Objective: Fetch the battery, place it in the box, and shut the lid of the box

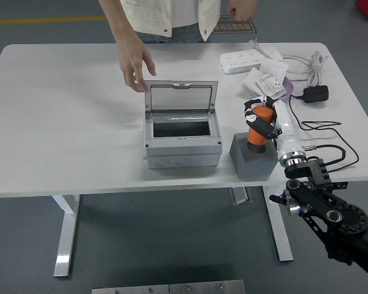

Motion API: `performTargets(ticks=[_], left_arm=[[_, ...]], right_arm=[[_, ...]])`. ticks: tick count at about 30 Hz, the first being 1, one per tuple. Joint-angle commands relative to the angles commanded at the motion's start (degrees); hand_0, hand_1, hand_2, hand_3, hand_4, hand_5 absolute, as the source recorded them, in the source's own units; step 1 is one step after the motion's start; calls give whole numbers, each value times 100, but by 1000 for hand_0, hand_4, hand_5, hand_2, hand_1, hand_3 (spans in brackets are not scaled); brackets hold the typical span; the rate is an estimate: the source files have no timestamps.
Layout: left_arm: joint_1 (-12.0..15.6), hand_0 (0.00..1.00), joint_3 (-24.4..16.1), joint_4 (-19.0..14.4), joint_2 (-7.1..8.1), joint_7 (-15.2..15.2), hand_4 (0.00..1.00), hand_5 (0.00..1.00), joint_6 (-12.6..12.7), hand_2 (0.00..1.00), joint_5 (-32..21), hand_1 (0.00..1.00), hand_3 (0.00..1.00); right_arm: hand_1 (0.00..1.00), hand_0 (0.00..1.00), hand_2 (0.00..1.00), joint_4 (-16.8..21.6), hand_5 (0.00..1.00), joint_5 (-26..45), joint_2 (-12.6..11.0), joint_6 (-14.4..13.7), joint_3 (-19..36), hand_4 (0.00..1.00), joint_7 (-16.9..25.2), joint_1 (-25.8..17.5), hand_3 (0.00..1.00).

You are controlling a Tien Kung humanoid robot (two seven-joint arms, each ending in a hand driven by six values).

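Nearest: right hand [259, 120], fingers clamped round the orange battery [258, 130], which stands upright at the grey block [251, 162], right of the open grey box [182, 142] with its lid [180, 96] raised; whether the battery still touches the block can't be told. White table [61, 122] on white legs over a grey floor; behind the hand, a purple tray [286, 92] of white packets [267, 82] with print too small to read, a black adapter [315, 94] and a white power strip [240, 60]. Far side: a person's open hand [135, 61] hovering just off the lid's left corner, yellow floor line [43, 20] and an unreadable floor sign [238, 26] beyond.
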Motion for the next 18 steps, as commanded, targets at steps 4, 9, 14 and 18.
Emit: performTargets(ticks=[4, 9, 14, 18], left_arm=[[0, 578, -14, 0, 9, 3, 555, 2, 4, 553, 6, 584, 572], [9, 578, -38, 0, 19, 9, 557, 2, 16, 554, 21, 585, 571], [16, 578, -82, 0, 28, 21, 564, 10, 29, 555, 50, 589, 571], [17, 578, -104, 0, 32, 28, 564, 10, 34, 555, 52, 589, 571]], right_arm=[[300, 258, 312, 263, 2, -664, -76, 113, -45, 2, -423, 43, 211], [230, 182, 266, 597, 2, -1658, -148, 265, -146, 2, -946, 121, 212], [166, 77, 224, 768, 2, -2706, -187, 311, -418, 2, -1409, 340, 210], [166, 77, 224, 728, 2, -3388, -202, 377, -712, 2, -1675, 655, 210]])
